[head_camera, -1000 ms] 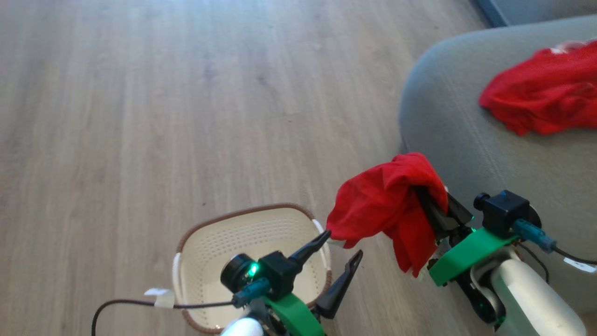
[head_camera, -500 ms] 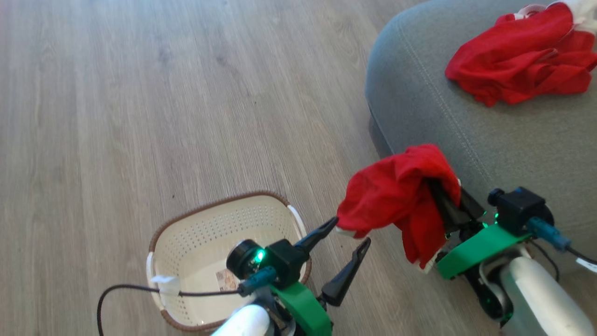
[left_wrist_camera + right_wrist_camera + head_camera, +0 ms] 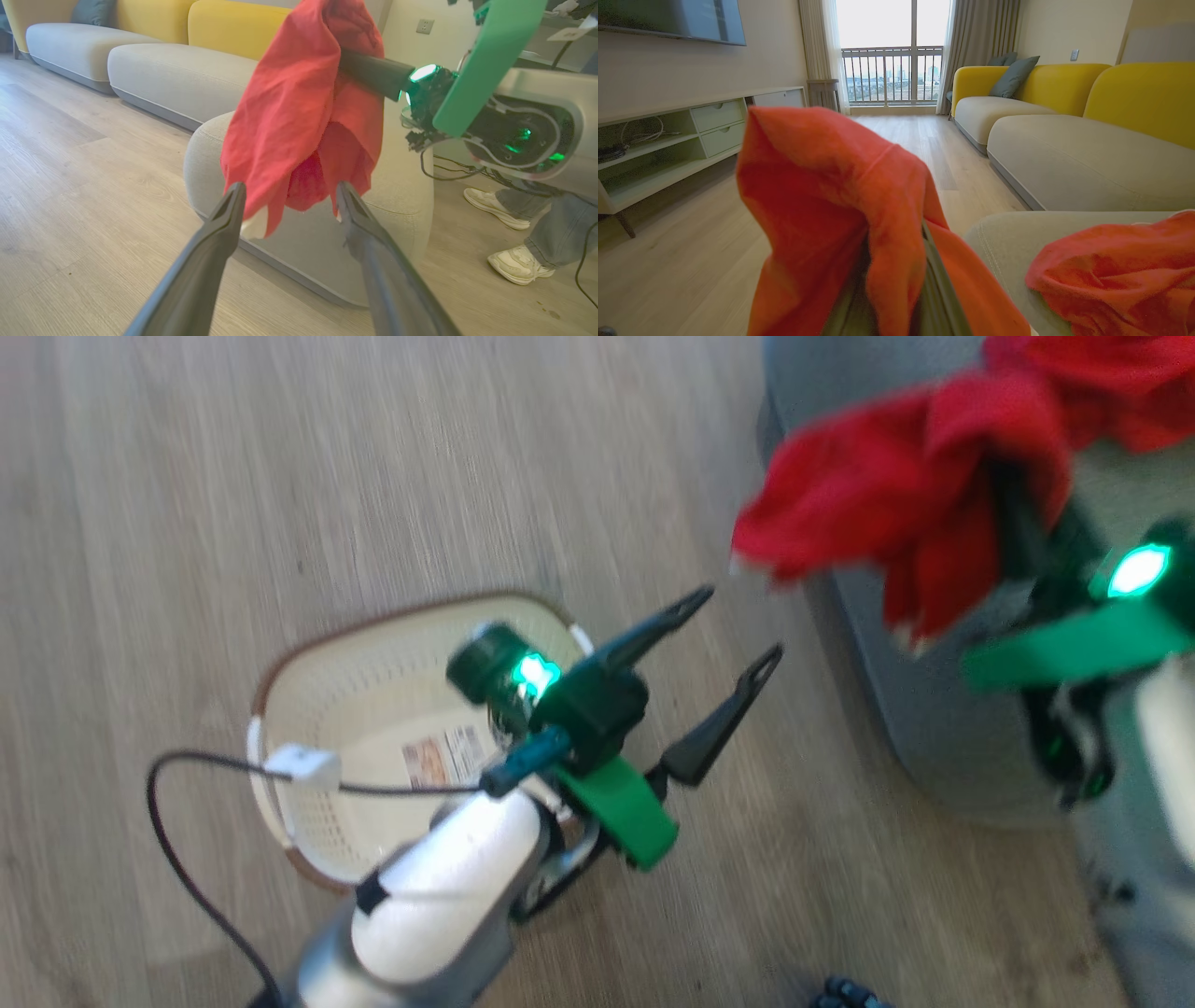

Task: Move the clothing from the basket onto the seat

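Observation:
The cream basket stands on the wood floor with just its label inside. My left gripper hangs open and empty to the right of the basket. A red garment is draped over my right gripper, which is shut on it at the grey seat's near edge. In the left wrist view this garment hangs just beyond my open fingers. A second red garment lies crumpled on the seat. The cloth hides my right fingertips.
A person's pale shoes stand on the floor beyond the seat. A grey and yellow sofa runs along the right wall and a low cabinet along the left. A black cable loops from my left arm beside the basket.
The whole head view has shifted and blurred, so the camera moved. My right gripper with its garment stays at about the same height, at the seat's edge. The left gripper stays open.

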You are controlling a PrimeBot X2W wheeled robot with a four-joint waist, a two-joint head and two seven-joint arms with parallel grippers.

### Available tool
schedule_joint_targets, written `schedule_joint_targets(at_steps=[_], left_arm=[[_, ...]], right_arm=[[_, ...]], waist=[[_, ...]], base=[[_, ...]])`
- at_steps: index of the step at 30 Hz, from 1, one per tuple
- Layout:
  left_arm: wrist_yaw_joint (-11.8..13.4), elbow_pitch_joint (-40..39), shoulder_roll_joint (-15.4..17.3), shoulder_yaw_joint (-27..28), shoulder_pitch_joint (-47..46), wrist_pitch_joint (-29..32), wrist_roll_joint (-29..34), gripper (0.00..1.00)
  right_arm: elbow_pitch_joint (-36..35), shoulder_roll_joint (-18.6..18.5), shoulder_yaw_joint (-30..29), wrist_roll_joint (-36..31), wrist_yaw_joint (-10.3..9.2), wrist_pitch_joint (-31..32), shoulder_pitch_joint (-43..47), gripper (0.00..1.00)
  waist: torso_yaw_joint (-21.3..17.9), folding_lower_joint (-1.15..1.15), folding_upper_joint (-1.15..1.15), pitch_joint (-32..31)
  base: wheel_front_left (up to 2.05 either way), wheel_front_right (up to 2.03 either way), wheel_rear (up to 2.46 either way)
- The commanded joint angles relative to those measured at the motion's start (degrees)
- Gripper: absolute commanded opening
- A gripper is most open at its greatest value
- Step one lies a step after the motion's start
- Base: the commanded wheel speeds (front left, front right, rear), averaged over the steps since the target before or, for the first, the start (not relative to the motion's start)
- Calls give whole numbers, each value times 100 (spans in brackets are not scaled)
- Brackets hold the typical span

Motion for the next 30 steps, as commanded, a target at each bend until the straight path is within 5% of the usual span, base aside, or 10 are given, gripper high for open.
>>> schedule_joint_targets(at_steps=[1, 11, 17, 22, 27, 28, 29, 30], left_arm=[[-47, -278, 49, 182, -361, 45, 74, 100], [-214, -549, 115, 109, -1390, 285, 206, 100], [-223, -512, 170, 228, -1683, 242, 172, 100], [-150, -497, 195, 397, -1863, 147, 141, 100], [-131, -395, 317, 464, -1830, 83, 107, 100], [-129, -377, 331, 456, -1811, 81, 103, 100], [-124, -365, 347, 454, -1795, 76, 101, 100], [-117, -354, 366, 456, -1782, 73, 99, 100]], right_arm=[[-170, -129, 8, 12, 14, -55, -415, 0], [1223, -1229, -470, 630, 14, 659, -3270, 0], [2231, -2082, -1414, 154, 14, 1268, -4967, 0], [2918, -2605, -1989, -294, 14, 1508, -5169, 0], [3739, -2261, -2273, -437, 14, 1299, -4428, 0], [3853, -2159, -2300, -411, 14, 1214, -4316, 3], [3945, -2082, -2308, -411, 14, 1118, -4227, 28], [4023, -2007, -2315, -386, 14, 1043, -4171, 63]], waist=[[121, -2, 0, 763], [199, -2, 0, 1731], [367, -2, 0, 2214], [481, -2, 0, 2613], [437, -2, 0, 2754], [427, -2, 0, 2757], [415, -2, 0, 2749], [402, -2, 0, 2738]], base=[[0, 0, 0], [0, 0, 0], [0, 0, 0], [0, 0, 0], [0, 0, 0], [0, 0, 0], [0, 0, 0], [0, 0, 0]])
